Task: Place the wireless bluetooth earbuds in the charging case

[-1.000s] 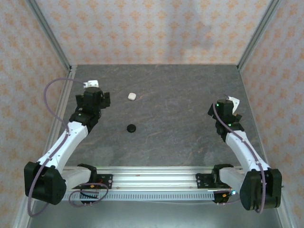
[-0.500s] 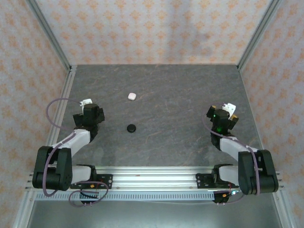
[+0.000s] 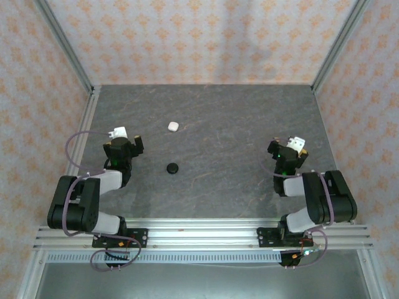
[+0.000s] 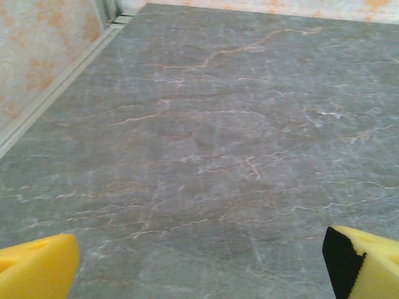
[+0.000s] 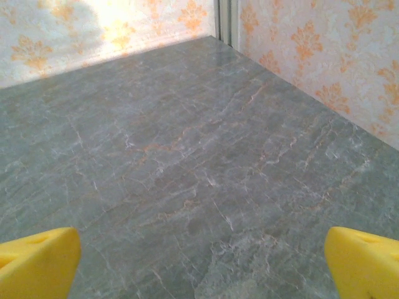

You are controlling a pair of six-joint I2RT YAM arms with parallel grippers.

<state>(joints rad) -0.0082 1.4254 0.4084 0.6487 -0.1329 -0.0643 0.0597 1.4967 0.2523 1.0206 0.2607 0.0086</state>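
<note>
A small white charging case (image 3: pixel 173 126) lies shut on the grey stone table, with a round black case (image 3: pixel 173 167) nearer the arms. The wireless bluetooth earbuds are out of view. My left gripper (image 3: pixel 123 144) sits low at the left side, left of the black case and apart from it. My right gripper (image 3: pixel 287 149) sits low at the right side, far from both cases. In the left wrist view the gripper (image 4: pixel 199 261) stands open, its yellow pads (image 4: pixel 37 265) far apart over bare table. In the right wrist view the gripper (image 5: pixel 202 261) is likewise open, with nothing between its pads (image 5: pixel 365 261).
Patterned walls enclose the table (image 3: pixel 237 118) on three sides, with metal posts in the back corners. An aluminium rail (image 3: pixel 199 233) runs along the near edge under both arm bases.
Both arms have folded back toward their bases, and the grippers have come lower, the left one also nearer the front. The cases have not moved.
</note>
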